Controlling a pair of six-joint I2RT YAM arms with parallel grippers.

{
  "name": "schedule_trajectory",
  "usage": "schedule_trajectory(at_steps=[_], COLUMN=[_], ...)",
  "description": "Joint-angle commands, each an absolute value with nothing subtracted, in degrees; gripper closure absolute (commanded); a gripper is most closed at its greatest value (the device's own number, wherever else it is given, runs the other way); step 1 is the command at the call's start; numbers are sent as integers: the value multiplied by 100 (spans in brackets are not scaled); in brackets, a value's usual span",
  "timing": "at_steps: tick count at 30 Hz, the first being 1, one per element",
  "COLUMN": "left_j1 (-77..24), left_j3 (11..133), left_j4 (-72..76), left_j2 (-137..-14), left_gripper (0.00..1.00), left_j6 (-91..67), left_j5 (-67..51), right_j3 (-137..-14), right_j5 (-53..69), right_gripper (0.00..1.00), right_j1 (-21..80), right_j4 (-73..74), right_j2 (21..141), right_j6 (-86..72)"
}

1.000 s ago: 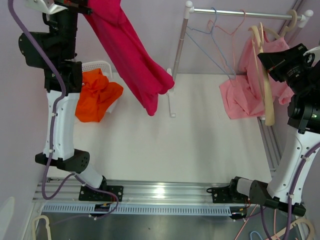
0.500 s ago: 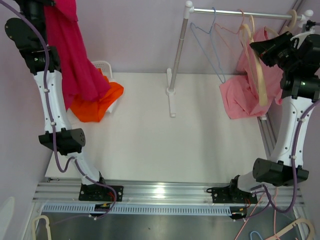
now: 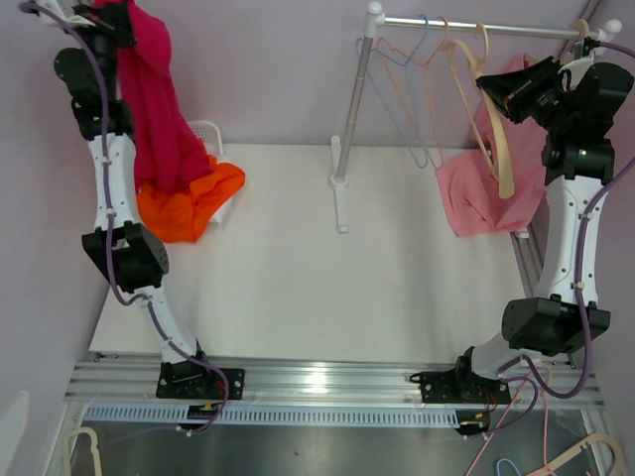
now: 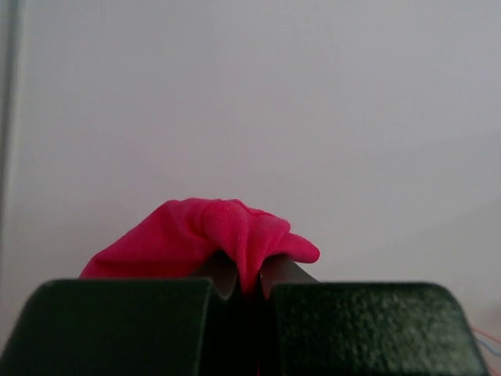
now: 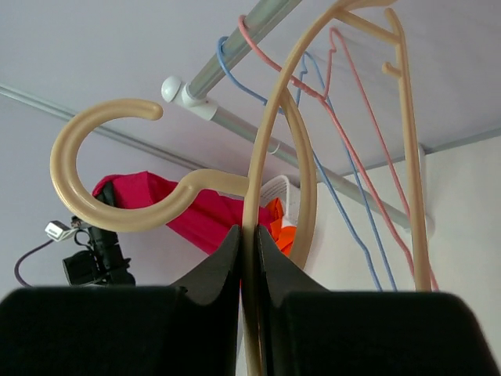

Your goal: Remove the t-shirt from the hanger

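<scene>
My left gripper (image 3: 111, 18) is raised at the far left and shut on the magenta t-shirt (image 3: 159, 119), which hangs down over the white basket (image 3: 206, 131). In the left wrist view the shirt's fold (image 4: 227, 235) is pinched between the jaws of that gripper (image 4: 249, 283). My right gripper (image 3: 493, 87) is high at the right and shut on a cream plastic hanger (image 3: 491, 119), bare of any shirt. In the right wrist view the hanger (image 5: 258, 172) runs between the closed jaws of the right gripper (image 5: 249, 243), its hook curling left.
An orange garment (image 3: 189, 203) lies in and over the basket. A clothes rail (image 3: 466, 28) on a white post (image 3: 349, 109) carries blue and pink wire hangers (image 3: 422, 89). A pink garment (image 3: 486, 188) hangs at the right edge.
The left arm swung left and down, carrying the magenta shirt from mid-table to above the basket. The right arm sank slightly and moved the cream hanger left, still in front of the pink garment.
</scene>
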State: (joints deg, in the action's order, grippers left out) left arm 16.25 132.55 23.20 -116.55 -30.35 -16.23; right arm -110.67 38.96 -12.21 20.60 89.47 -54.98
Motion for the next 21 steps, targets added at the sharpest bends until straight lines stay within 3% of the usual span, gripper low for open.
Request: schedule_trajectory(at_steps=[1,10,16,21], left_j1=[1143,1019,1002,1020], left_j3=[12843,11252,11214,11786], left_j4=[2839,2927,1259,45], left_j2=[-11601,-11628,-11812,-12436], left_gripper=[99,99,99,99], left_j6=[-2944,-3454,-3471,-3568], left_j5=[-1442,-581,562,369], right_j3=[-11549,-12505,-13655,-14062], right_j5=[3464,3358,3165,3261], right_gripper=[100,100,100,100], right_j1=[-1265,-1310,-1239,-1257], right_j4=[2276,2056,2013,1635], right_j2=[8657,9737,10764,11346], right_j6=[-4923,-4896,-5036,-5343])
